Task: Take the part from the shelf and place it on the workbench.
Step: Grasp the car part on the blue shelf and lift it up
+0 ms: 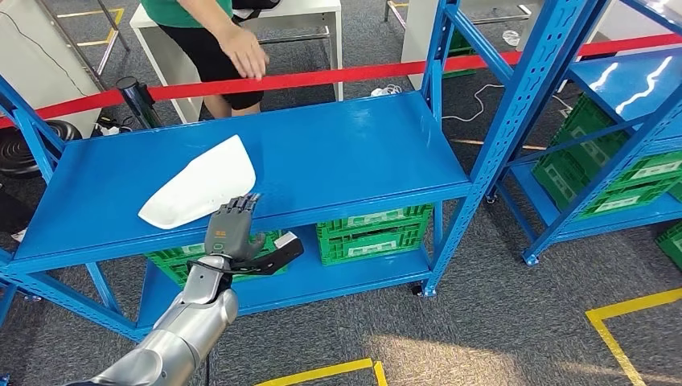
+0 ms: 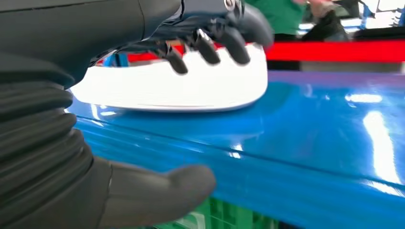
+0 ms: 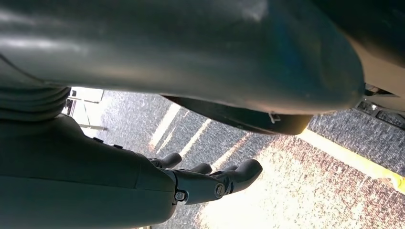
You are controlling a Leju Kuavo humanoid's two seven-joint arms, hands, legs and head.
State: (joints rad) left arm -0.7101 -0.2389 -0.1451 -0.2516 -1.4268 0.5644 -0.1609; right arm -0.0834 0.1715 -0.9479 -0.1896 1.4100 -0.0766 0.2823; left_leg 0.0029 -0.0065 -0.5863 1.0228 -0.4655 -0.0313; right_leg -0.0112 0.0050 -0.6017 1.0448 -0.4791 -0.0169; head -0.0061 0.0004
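Note:
The part, a white curved shell (image 1: 199,183), lies on the blue shelf board (image 1: 346,153) toward its left front. My left hand (image 1: 232,229) is raised at the shelf's front edge, just in front of the shell's near end, fingers spread and holding nothing. In the left wrist view the fingers (image 2: 210,43) hover over the white shell (image 2: 181,86) while the thumb (image 2: 157,191) sits below the shelf edge. My right hand (image 3: 210,181) hangs over the carpet floor with fingers loosely curled and nothing in them.
A person (image 1: 217,32) stands behind the shelf past a red barrier tape (image 1: 322,78), one hand lowered near it. Green crates (image 1: 370,233) fill the lower shelf. A second blue rack (image 1: 611,121) with green crates stands at the right. Yellow floor lines (image 1: 619,322) mark the carpet.

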